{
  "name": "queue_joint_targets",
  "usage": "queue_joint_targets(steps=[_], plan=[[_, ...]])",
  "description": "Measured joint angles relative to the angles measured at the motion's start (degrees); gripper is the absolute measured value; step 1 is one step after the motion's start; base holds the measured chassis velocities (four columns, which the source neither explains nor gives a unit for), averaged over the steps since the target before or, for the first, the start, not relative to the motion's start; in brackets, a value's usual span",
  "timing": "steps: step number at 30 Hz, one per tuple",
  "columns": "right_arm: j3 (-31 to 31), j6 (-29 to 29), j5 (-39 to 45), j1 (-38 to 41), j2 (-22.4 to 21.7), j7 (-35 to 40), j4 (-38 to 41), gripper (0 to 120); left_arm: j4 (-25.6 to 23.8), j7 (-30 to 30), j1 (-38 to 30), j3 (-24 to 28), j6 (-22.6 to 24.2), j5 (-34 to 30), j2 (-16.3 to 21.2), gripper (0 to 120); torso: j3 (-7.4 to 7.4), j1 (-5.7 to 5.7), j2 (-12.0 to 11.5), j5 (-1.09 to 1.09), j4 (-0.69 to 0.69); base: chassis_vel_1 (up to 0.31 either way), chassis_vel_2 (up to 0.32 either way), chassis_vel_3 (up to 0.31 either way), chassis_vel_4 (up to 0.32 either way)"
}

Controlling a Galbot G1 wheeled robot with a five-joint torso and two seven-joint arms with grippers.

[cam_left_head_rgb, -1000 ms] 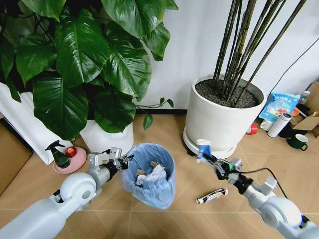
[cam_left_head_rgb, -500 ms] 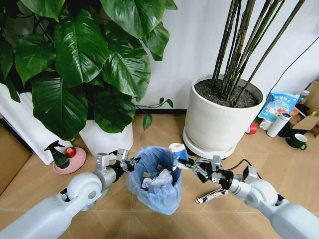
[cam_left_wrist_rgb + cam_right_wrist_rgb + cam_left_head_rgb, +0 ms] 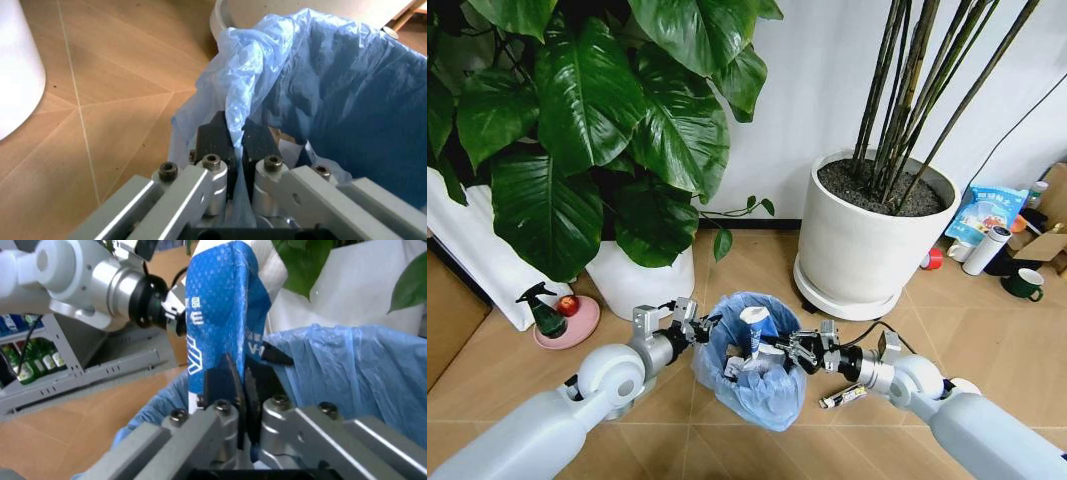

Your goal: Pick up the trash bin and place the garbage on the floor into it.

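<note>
Two grippers meet at the trash bin (image 3: 745, 365), which sits on the floor (image 3: 727, 450) near the middle of the scene, its dark body hidden under the crinkly light-blue bag. The left gripper (image 3: 689, 322) is clenched on the bag's left rim; in the left wrist view its dark fingers (image 3: 215, 137) pinch a fold of the blue plastic between them. The right gripper (image 3: 774, 350) reaches in from the right over the bin's mouth and grips a blue-white packet (image 3: 754, 330) that stands upright above the litter inside; the right wrist view shows the jaws closed on the packet's lower end, its printed letters partly cut off. Crumpled white tissues (image 3: 737, 362) lie inside the bin, hard to tell apart. Just right of the bin a white tube (image 3: 842, 397) lies on the floor, partly covered by the right arm. Bare chevron flooring lies open to the near side and to the right. To the left, a green spray bottle (image 3: 544, 310) stands on a pink dish (image 3: 570, 325). Farther off, a big-leafed plant's white pot (image 3: 632, 280) stands behind the bin on the left, and a large white pot (image 3: 867, 240) of thin stems stands on the right, both against the white wall. At the far right, cups and bottles (image 3: 992, 250) crowd the edge.
</note>
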Motion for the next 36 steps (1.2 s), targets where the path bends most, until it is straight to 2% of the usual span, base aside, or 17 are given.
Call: queue_joint_targets(steps=[2,8,10,12,16,18,20,21,22,25,26,30,36], plan=[[0.05,-0.38,-0.26,0.03,-0.03,-0.02,-0.08,14,0.01,-0.05,0.00,0.00,0.01,0.00,0.02,0,0.00,0.00,0.00,0.01,0.00,0.000,0.000,0.000,0.000],[0.58,-0.47,-0.42,-0.07,-0.26,0.43,0.02,30,-0.04,-0.10,0.08,-0.12,0.03,-0.02,0.29,0,0.00,0.00,0.01,0.00,0.00,0.000,0.000,0.000,0.000],[1.01,-0.50,-0.44,-0.27,-0.39,0.65,0.27,42,-0.13,-0.15,0.13,-0.25,0.04,-0.03,0.39,0,0.00,0.00,0.01,0.01,0.00,0.000,0.000,0.000,0.000],[1.16,-0.54,-0.44,-0.35,-0.44,0.68,0.41,43,-0.17,-0.17,0.14,-0.27,0.04,-0.03,0.41,0,0.00,0.00,0.01,0.01,0.00,0.000,0.000,0.000,0.000],[3.50,-0.87,1.19,-1.75,-1.17,1.48,2.78,61,-0.46,-0.51,0.60,-1.08,0.15,-0.08,0.71,0,0.00,0.00,0.00,0.01,0.01,0.000,0.000,0.000,0.000],[3.71,-0.88,1.32,-1.90,-1.25,1.60,2.99,63,-0.49,-0.55,0.68,-1.22,0.16,-0.08,0.77,0,0.00,0.00,0.01,0.01,0.01,0.000,0.000,0.000,0.000],[8.89,-0.78,2.53,-5.59,-3.63,6.11,7.03,77,-1.19,-0.78,2.25,-3.52,0.47,-0.08,2.07,0,-0.01,-0.01,0.01,0.03,0.01,0.000,0.000,0.000,0.000],[10.67,-0.70,2.55,-7.10,-4.64,8.07,8.06,82,-1.61,-0.79,2.83,-4.47,0.58,-0.13,2.43,0,-0.01,-0.01,0.01,-0.03,0.01,0.000,0.000,0.000,0.000],[10.67,-0.70,2.55,-7.10,-4.64,8.07,8.06,82,-1.61,-0.79,2.83,-4.47,0.58,-0.13,2.43,0,-0.01,-0.01,0.01,-0.03,0.01,0.000,0.000,0.000,0.000],[16.48,-0.50,2.09,-12.76,-6.49,13.25,9.73,96,-2.62,-0.93,4.08,-6.97,0.63,-0.24,3.46,0,-0.01,-0.01,0.01,0.02,0.01,0.000,0.000,0.000,0.000],[16.48,-0.50,2.09,-12.76,-6.49,13.25,9.73,96,-2.62,-0.93,4.08,-6.97,0.63,-0.24,3.46,0,-0.01,-0.01,0.01,0.02,0.01,0.000,0.000,0.000,0.000],[24.15,-1.50,2.21,-21.98,-6.83,20.16,11.08,100,-3.41,-0.96,5.07,-8.72,0.53,-0.34,4.93,0,-0.01,-0.01,0.01,0.01,0.00,0.000,0.000,0.000,0.000],[28.72,-2.16,-0.99,-27.06,-6.25,21.06,8.50,100,-3.47,-0.90,5.55,-9.80,0.45,-0.35,5.26,0,-0.01,-0.01,0.01,0.00,0.01,0.000,0.000,0.000,0.000]])
